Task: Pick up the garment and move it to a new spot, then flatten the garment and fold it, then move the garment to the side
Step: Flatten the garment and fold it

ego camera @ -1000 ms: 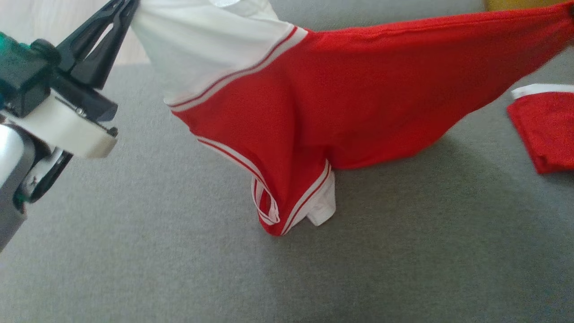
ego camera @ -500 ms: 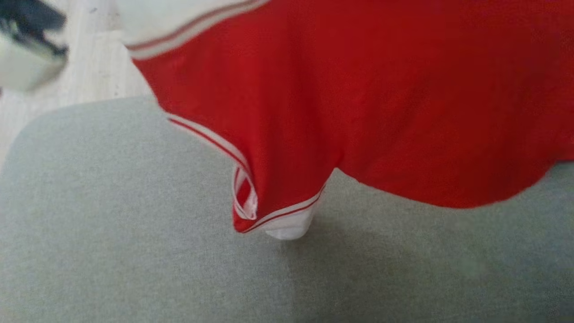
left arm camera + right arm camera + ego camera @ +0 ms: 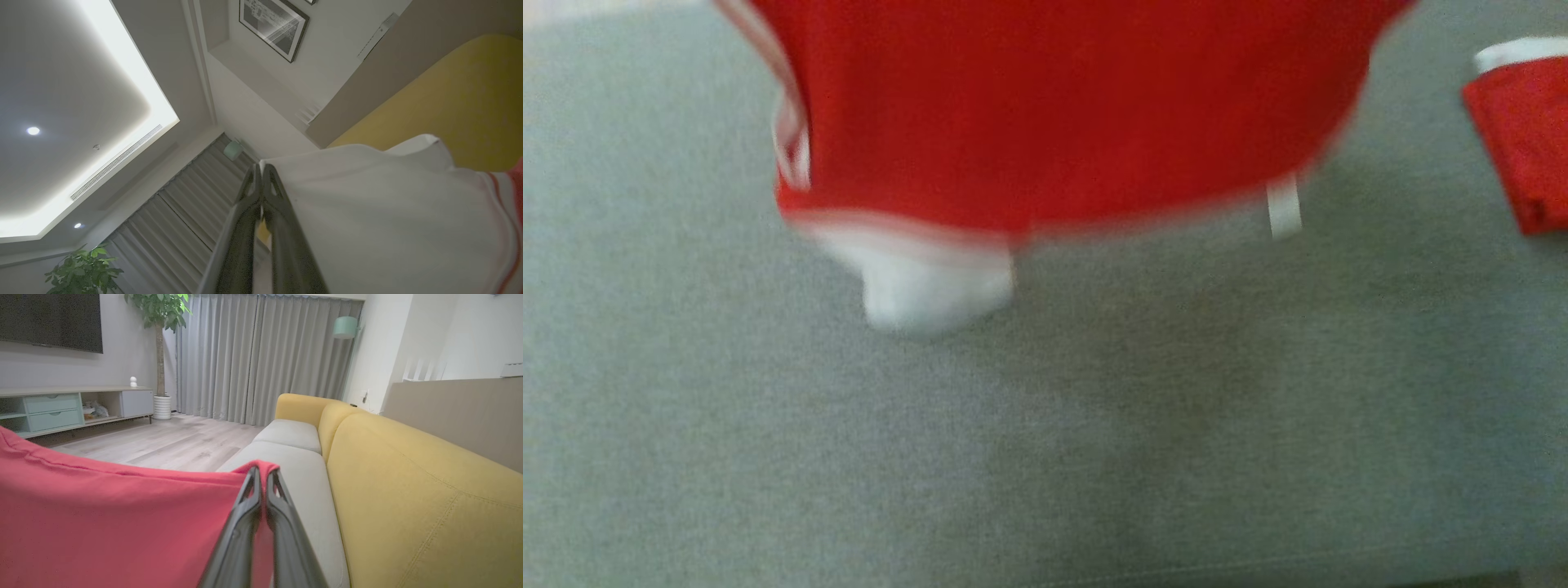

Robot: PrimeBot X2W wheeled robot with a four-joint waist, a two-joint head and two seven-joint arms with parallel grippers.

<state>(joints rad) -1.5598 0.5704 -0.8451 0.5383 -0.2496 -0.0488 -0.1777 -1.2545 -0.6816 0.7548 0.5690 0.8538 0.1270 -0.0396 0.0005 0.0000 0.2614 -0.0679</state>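
Note:
The garment (image 3: 1054,114) is red with white, striped trim. In the head view it hangs blurred across the top, its white lower end dangling above the grey seat cushion (image 3: 1045,425). My left gripper (image 3: 261,168) is shut on the garment's white corner (image 3: 388,212), fingers pointing about level toward the curtains and wall. In the right wrist view my right gripper (image 3: 261,470) is shut on a red edge of the garment (image 3: 122,522), held above the sofa.
A folded red and white cloth (image 3: 1523,131) lies on the cushion at the right. The sofa has a yellow backrest (image 3: 408,490) and grey seats (image 3: 294,457). Beyond are wooden floor (image 3: 163,441), a low cabinet (image 3: 73,406), grey curtains and a potted plant.
The head view has shifted, so the camera moved. The garment has lifted clear of the cushion and now hangs flatter and wider. The left gripper has left the head view.

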